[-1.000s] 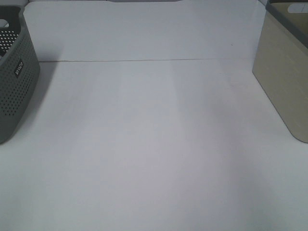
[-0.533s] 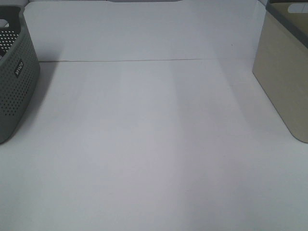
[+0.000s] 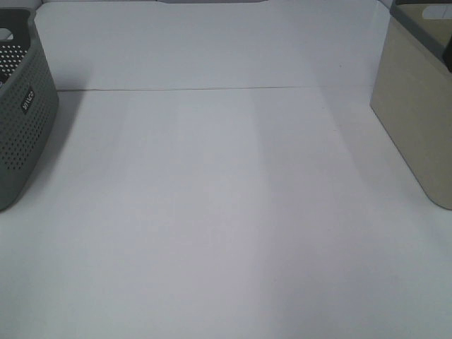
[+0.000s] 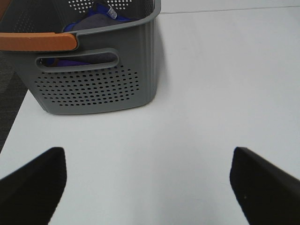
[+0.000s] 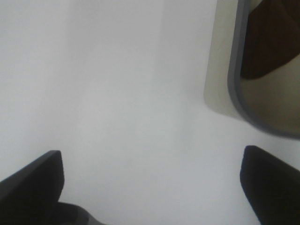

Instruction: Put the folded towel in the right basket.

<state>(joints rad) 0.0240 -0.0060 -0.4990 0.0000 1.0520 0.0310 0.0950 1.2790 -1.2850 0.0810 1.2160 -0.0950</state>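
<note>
You will find the folded towel lying inside the right basket, a dark reddish-brown mass against the beige inner wall beneath the dark grey rim; only the right wrist view looks over that rim, so it alone shows it. From the high camera the right basket stands at about 3 o'clock on the white surface, cut off by the picture's edge, and its inside is hidden there. The grey perforated basket stands at about 9 o'clock, well apart from the right basket, with a small label on its wall. The left wrist view shows what the high camera does not: the grey perforated basket holds blue and grey cloth, seen over the rim and through the handle slot, and an orange bar crosses in front of its rim. Neither arm appears in the high view. The left tool has its two dark fingers wide apart over bare surface, near the grey basket, gripping nothing. The right tool is likewise spread apart and holds nothing, with the right basket's rounded corner just beyond it.
</note>
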